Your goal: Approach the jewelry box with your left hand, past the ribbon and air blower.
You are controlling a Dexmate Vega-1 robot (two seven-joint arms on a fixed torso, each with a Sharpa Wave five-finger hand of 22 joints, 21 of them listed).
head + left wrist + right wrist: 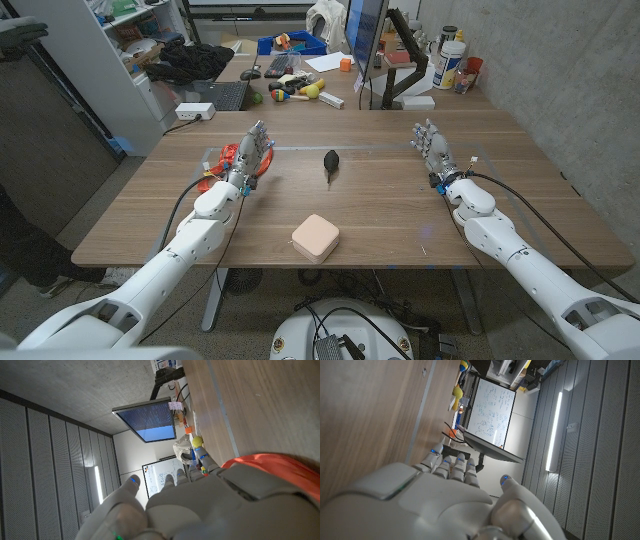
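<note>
Across the wooden desk the scene reads as the very start of the approach. Toward the desk's left edge, the left robot hand stands palm upright with its fingers straight, close together and holding nothing, right beside the orange ribbon that lies bunched against it; the left wrist view shows that orange fabric just past the back of the hand. Near the right edge, the right robot hand is likewise upright, fingers extended and empty, well apart from everything else.

The pink jewelry box, a squarish rounded case, sits close to the near edge at about the middle, lid closed. The small black air blower lies further back, near the desk's centre, between the two hands.

In my judgement the left robot hand has not yet set off: it is level with the blower and well apart from the box. The next move calls for drawing it back toward the near edge and inward, clearing the ribbon without dragging it, passing on the near side of the blower, and stopping just beside the box.
</note>
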